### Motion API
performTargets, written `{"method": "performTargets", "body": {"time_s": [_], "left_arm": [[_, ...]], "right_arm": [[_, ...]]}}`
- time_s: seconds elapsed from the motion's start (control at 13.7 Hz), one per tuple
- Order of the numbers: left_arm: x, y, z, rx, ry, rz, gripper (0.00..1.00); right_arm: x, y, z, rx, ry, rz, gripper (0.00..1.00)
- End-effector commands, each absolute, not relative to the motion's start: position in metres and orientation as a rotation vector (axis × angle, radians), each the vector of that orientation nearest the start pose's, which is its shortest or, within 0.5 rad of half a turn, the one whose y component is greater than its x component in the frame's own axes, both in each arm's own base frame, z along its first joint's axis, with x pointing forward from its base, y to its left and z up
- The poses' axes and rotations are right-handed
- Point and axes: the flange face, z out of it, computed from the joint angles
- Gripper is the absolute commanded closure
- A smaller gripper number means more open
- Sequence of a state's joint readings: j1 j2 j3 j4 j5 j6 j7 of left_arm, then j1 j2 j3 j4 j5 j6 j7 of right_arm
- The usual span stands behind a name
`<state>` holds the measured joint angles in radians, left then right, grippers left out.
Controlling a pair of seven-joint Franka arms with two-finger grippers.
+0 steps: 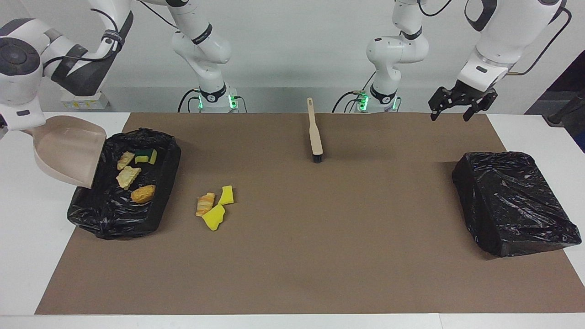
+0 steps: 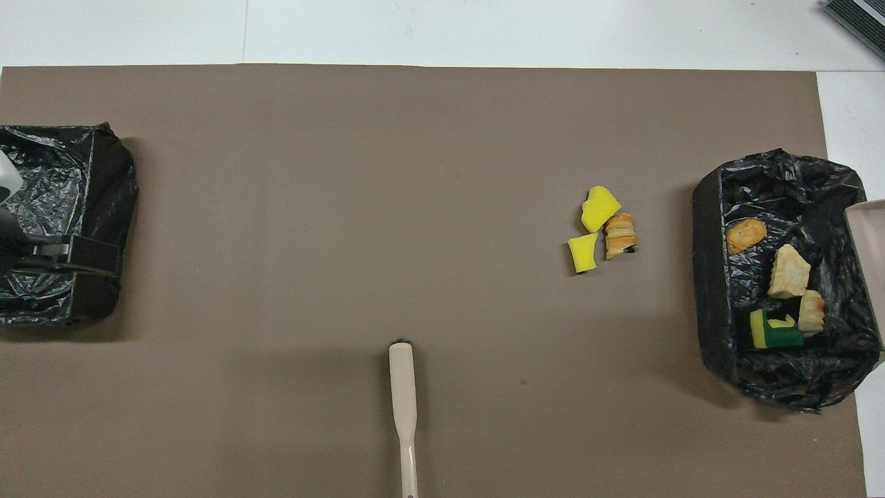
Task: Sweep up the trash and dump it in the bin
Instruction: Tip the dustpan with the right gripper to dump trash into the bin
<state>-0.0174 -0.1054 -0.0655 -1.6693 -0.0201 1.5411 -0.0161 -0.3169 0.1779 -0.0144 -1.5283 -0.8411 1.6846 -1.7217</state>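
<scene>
Trash [image 1: 129,177] lies in the bin [image 1: 167,160]; right hand [image 1: 11,129] tilts the gripped dustpan [image 1: 68,151], left hand [image 1: 461,103] wide.

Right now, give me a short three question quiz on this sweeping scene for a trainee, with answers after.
1. True or false: the dustpan is empty of trash.
2. How many scraps lie on the brown mat outside the open bin? A two, B three, C five.
3. Fill in: the brush lies on the mat, held by ____ hand.

Key: 1 true, four pieces lie in the open bin. 2 B, two yellow foam chunks and a pastry piece. 3 neither; the left hand is open over the mat's edge.
</scene>
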Motion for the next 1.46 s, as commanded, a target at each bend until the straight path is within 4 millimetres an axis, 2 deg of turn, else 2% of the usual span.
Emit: {"method": "performTargets", "body": {"time_s": [0.0, 0.22, 0.37, 0.51, 0.66, 0.81, 0.95, 1.03, 1.1, 1.25, 1.39], "left_arm": [[0.527, -0.044, 0.64, -3.141, 0.121, 0.051, 0.0], [0.527, -0.027, 0.641, -3.135, 0.096, 0.055, 0.0], [0.529, -0.028, 0.638, -3.137, 0.12, 0.065, 0.0], [0.53, -0.028, 0.641, -3.136, 0.12, 0.046, 0.0], [0.53, -0.028, 0.641, -3.136, 0.123, 0.043, 0.0], [0.529, -0.035, 0.641, -3.132, 0.141, 0.043, 0.0], [0.529, -0.03, 0.641, -3.137, 0.128, 0.055, 0.0], [0.528, -0.032, 0.642, -3.135, 0.132, 0.053, 0.0], [0.528, -0.033, 0.642, -3.136, 0.137, 0.058, 0.0], [0.527, -0.039, 0.643, -3.134, 0.154, 0.058, 0.0], [0.527, -0.04, 0.644, -3.136, 0.161, 0.051, 0.0]], "right_arm": [[0.554, -0.263, 0.594, -2.484, -2.165, 1.124, 1.0], [0.553, -0.245, 0.58, -2.487, -2.079, 0.837, 1.0], [0.555, -0.235, 0.582, -2.525, -1.992, 0.643, 1.0], [0.56, -0.218, 0.577, -2.572, -1.871, 0.452, 1.0], [0.576, -0.166, 0.573, -2.577, -1.838, 0.375, 1.0], [0.586, -0.123, 0.572, -2.721, -1.623, 0.319, 1.0], [0.592, -0.073, 0.57, -2.842, -1.431, 0.309, 1.0], [0.593, -0.044, 0.569, -2.873, -1.358, 0.312, 1.0], [0.594, -0.025, 0.569, -2.893, -1.248, 0.274, 1.0], [0.592, 0.017, 0.567, -2.939, -0.928, 0.244, 1.0], [0.587, 0.06, 0.568, -2.947, -0.77, 0.244, 1.0]]}}
